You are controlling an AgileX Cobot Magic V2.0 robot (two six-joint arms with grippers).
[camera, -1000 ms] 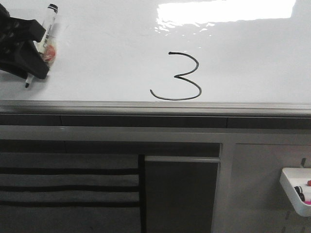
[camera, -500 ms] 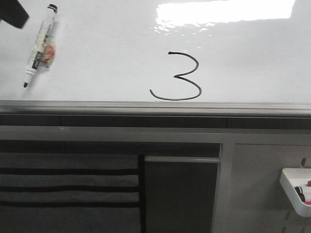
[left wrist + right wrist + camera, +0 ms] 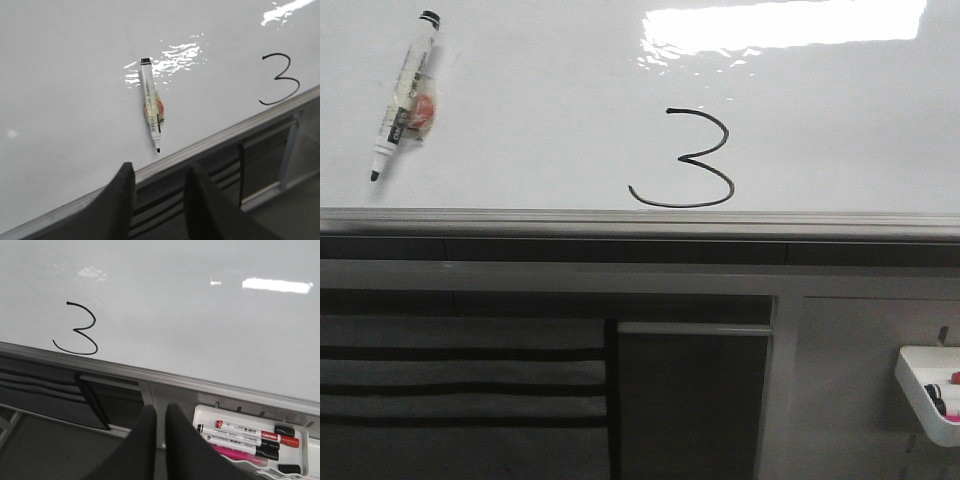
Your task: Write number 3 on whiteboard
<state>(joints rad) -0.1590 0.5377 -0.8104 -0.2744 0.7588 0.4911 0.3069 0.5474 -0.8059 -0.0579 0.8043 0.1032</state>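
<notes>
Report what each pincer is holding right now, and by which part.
Nothing is held. The left pincer is open and empty; the marker lies loose on the whiteboard. The right pincer is shut on nothing.

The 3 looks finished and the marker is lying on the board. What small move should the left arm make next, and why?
Probably just retract to rest. The number 3 is complete on the whiteboard, the marker lies uncapped, released to its left, and the left gripper is open, empty, already off the board's edge.
</notes>
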